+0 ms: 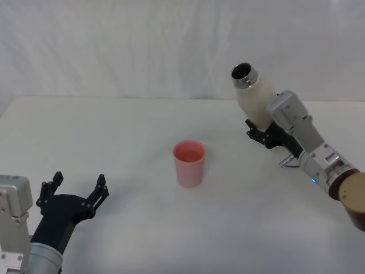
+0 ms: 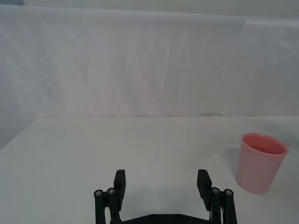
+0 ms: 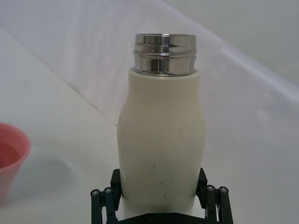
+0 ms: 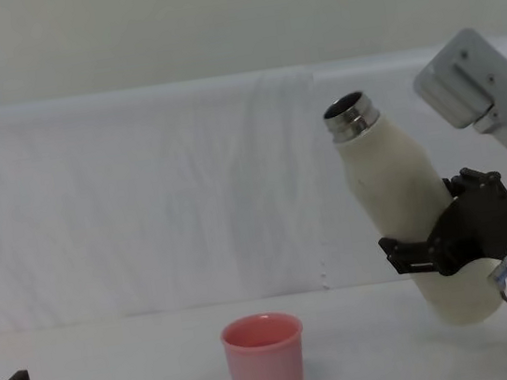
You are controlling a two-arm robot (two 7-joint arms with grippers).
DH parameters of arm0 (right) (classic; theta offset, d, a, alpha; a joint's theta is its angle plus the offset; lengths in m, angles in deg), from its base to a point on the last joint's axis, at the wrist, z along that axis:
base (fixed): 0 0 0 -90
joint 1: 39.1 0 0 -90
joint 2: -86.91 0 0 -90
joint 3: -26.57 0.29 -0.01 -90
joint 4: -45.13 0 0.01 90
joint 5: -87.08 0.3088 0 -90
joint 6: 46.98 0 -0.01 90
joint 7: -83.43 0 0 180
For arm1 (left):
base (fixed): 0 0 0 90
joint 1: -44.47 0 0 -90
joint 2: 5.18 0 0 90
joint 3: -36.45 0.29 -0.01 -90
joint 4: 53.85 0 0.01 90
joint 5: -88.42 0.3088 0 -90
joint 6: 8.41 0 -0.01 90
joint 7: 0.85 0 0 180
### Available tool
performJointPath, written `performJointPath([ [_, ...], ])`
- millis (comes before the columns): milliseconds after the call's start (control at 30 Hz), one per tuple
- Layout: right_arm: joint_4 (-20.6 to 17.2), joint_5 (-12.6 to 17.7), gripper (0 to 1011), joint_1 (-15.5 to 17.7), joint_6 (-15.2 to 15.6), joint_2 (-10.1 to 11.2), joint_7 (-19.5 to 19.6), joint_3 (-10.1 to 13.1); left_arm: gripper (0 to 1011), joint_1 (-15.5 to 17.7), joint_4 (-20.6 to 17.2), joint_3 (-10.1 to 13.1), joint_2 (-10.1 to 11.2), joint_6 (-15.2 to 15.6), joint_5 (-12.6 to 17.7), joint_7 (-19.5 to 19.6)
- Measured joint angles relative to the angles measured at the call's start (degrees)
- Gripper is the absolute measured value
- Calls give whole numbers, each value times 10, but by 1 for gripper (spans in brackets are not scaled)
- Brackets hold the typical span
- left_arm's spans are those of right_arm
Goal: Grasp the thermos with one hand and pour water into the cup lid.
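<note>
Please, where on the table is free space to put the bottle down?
Bare table lies between the pink cup and the open left gripper, and behind the cup to the wall. The right gripper holds the bottle tilted, off the table, at right; space is tightest there.

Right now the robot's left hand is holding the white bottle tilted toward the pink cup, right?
Not quite: it is the right gripper that holds the white bottle, as the chest view shows. The bottle is indeed tilted toward the pink cup. The left gripper waits open and empty near the table's left front.
</note>
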Motion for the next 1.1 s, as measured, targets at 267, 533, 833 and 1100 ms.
performJointPath([
  [267,1,62,951,8,12,-19,-7,24,1001,0,0,0,0,0,0,0],
  [533,6,122,951,12,34,-41,-13,41,1001,0,0,0,0,0,0,0],
  [833,9,152,951,13,43,-45,-18,32,1001,0,0,0,0,0,0,0],
  [1100,13,194,951,15,48,-50,-29,36,1001,0,0,0,0,0,0,0],
])
